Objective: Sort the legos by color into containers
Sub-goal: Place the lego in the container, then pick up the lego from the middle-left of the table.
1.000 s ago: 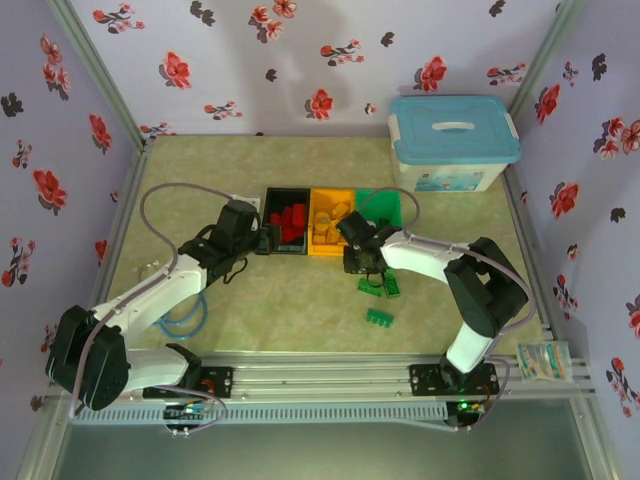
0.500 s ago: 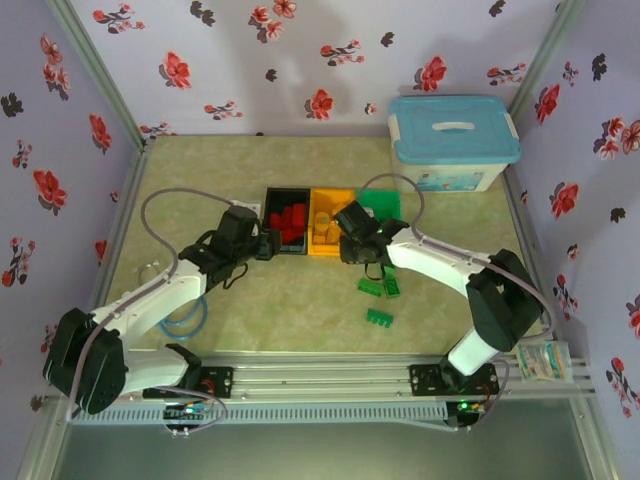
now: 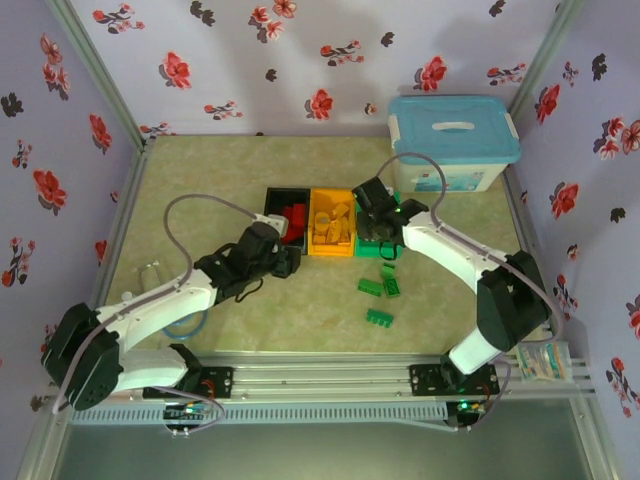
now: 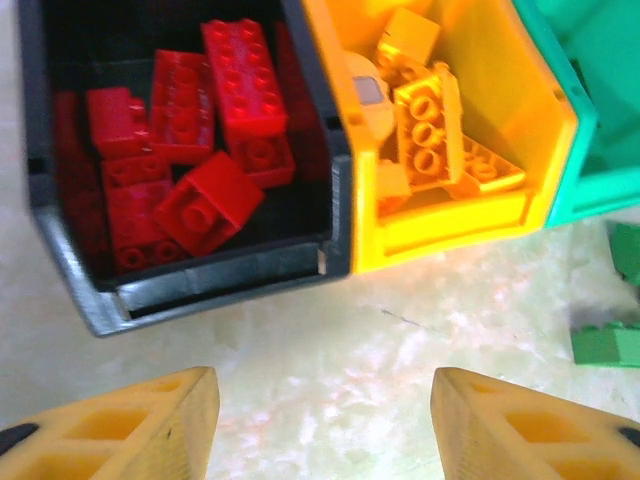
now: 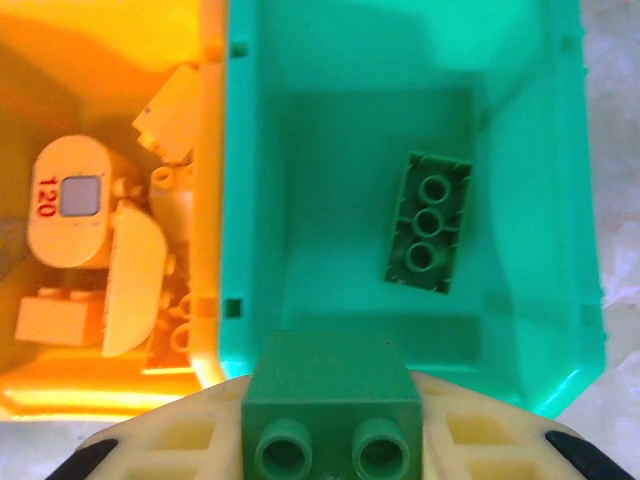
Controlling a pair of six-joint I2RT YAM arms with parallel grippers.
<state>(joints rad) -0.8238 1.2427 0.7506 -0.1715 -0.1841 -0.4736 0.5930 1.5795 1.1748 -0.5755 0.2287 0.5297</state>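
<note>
A: Bins and edges?
B: One row of black bin [image 4: 200, 285], orange bin [image 4: 455, 222] and green bin [image 5: 232, 150], walls touching. The bare table [image 3: 300, 310] lies before the row. The tub [image 3: 452, 140] stands near, behind and right of the green bin.

A: Contents?
B: In black, red bricks [image 4: 190, 130]. In orange, orange bricks [image 4: 430, 130]. In green, one green brick [image 5: 428, 222] lying flat, the floor around it free. On the table before the green bin, loose green bricks [image 3: 380, 286].

A: Grippers?
B: The left gripper [image 4: 325, 420] has its fingers spread with nothing between them, and faces the black bin's near wall across bare table. The right gripper [image 5: 330, 440] is pinching a held brick [image 5: 330, 395], green, over the green bin's near rim.

A: Changes?
B: The right gripper has gone from the loose bricks to the green bin. The left has drawn back from the black bin.
</note>
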